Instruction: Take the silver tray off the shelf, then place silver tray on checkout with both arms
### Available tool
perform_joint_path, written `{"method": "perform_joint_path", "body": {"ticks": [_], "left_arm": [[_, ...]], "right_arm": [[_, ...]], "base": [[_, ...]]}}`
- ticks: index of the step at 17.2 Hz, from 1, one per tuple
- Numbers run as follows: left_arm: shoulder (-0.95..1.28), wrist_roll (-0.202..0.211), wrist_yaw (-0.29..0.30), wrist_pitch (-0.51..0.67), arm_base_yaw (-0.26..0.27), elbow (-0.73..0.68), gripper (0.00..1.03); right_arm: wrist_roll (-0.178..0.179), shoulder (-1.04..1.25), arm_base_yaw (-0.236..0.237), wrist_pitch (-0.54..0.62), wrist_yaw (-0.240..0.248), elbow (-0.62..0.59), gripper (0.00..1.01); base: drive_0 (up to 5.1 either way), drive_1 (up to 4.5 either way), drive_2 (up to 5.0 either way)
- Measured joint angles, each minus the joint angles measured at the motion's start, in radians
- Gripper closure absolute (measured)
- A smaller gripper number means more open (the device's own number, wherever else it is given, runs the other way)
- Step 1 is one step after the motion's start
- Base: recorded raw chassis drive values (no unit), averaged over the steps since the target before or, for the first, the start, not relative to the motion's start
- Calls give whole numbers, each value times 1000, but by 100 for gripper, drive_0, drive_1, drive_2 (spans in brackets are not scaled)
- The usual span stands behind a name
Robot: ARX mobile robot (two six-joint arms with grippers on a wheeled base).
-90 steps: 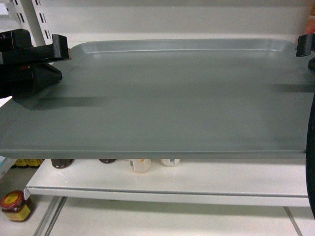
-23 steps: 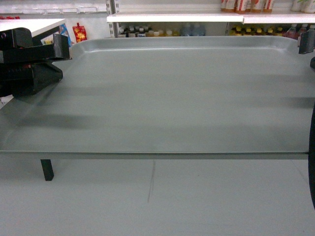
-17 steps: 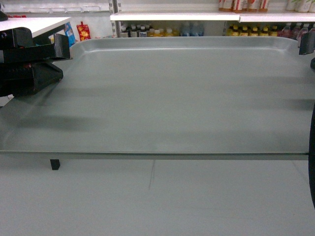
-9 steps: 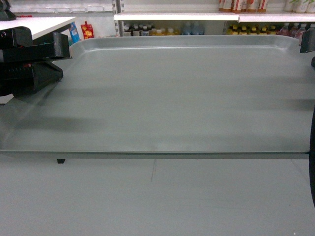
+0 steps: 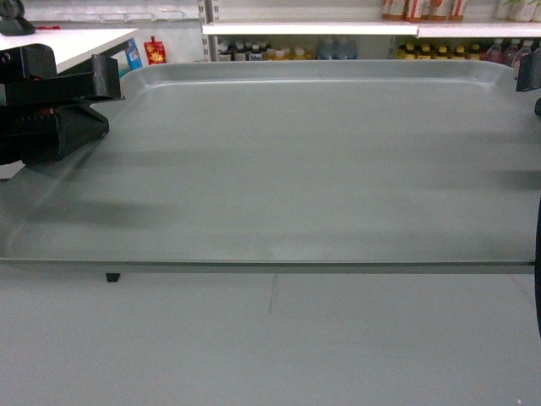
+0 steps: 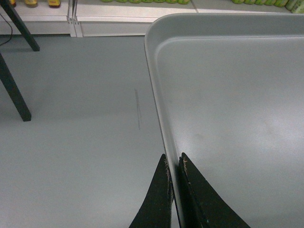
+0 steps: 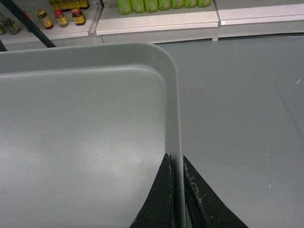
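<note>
Two black claws of mine hold the large rectangular dull grey-silver metal tray (image 5: pixel 287 169), one on each short side, and it hangs level in the air above a plain grey floor (image 5: pixel 279 338), clear of any support. My left gripper (image 6: pixel 174 164) pinches the tray's left rim: one flat black finger (image 6: pixel 159 194) lies outside the raised edge, the other inside on the smooth surface. My right gripper (image 7: pixel 176 164) pinches the right rim the same way, its fingers (image 7: pixel 199 199) closed on either side of the thin lip.

From my head, the tray fills most of the view, its rounded far corners and shallow rim turned away from me. At far left a corner of a white flat counter top (image 5: pixel 80 42) shows behind my left arm, well apart from the tray. Along the far wall runs a white store shelf board (image 5: pixel 338 28) lined with small bottles (image 5: pixel 330 51); a small red packet (image 5: pixel 155 52) hangs near its left end.
</note>
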Motion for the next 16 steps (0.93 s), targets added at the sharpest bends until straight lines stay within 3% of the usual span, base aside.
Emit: {"method": "perform_joint_path", "body": {"ticks": [16], "left_arm": [[2, 0, 2, 0, 2, 0, 100]], "right_arm": [[0, 1, 0, 1, -1, 0, 98]], "base": [[-501, 244, 244]]}}
